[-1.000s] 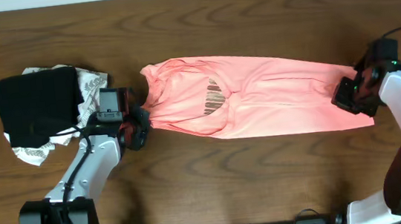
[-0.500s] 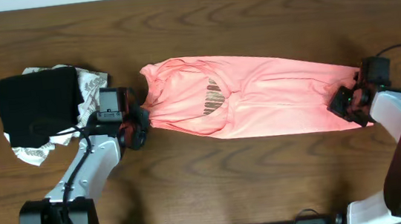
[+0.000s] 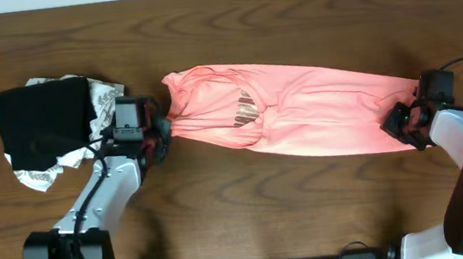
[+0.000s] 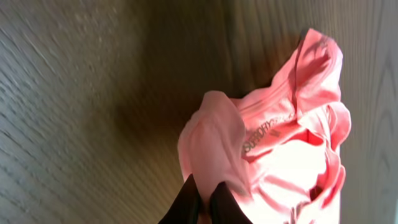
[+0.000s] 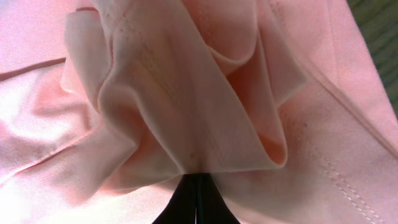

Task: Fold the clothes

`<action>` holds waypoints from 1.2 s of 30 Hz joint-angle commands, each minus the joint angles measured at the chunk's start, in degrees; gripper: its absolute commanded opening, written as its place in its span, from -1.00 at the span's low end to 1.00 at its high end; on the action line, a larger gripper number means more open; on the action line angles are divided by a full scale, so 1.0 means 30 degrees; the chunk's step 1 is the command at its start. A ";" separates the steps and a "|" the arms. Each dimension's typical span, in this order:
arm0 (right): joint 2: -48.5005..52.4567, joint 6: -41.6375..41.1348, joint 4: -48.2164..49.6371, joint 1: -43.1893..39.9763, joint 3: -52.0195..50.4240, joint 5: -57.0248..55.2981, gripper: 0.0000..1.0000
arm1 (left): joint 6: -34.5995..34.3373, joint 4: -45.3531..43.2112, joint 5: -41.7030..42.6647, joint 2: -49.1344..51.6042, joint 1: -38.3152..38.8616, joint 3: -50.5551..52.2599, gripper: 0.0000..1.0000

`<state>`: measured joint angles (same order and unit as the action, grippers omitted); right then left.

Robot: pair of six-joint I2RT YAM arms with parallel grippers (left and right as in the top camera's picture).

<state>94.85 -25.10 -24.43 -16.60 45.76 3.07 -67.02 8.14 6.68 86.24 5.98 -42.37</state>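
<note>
Salmon-pink T-shirt [image 3: 307, 113] lies stretched lengthwise across the tabletop [image 3: 257, 213], rumpled. Left pincer [image 3: 160, 137] pinches fabric at its neck end, right pincer [image 3: 403, 124] the hem end. Best: tension both ends evenly, lift together.

left gripper [image 4: 204, 194]: clamped on pink T-shirt [image 4: 214, 143] fold | below: wooden table [image 4: 81, 93]

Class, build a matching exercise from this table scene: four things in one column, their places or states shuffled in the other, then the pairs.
1 pink T-shirt
2 black garment
3 patterned white cloth
4 right tool

A under the black garment
B pulled out long, lettering showing
C shut on the pink T-shirt
D folded, atop the patterned white cloth

Pairs: 1-B, 2-D, 3-A, 4-C
</note>
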 commanded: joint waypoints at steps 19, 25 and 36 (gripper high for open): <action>0.0386 -0.0342 -0.0743 -0.0306 -0.0772 -0.1749 -0.97 | 0.7140 0.0153 -0.2812 0.0736 0.1304 -0.0321 -0.56; 0.0386 -0.0350 -0.0765 -0.0306 -0.0772 -0.1749 -0.97 | 0.9843 0.0095 -0.2820 0.0729 0.2229 -0.0605 -0.31; 0.0386 -0.0350 -0.0801 -0.0306 -0.0772 -0.1741 -0.98 | 1.4018 0.0029 -0.3213 0.0780 0.2229 -0.1282 -0.33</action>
<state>94.74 -25.28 -25.12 -16.60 45.74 2.35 -29.39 8.45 -0.60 88.05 12.64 -45.23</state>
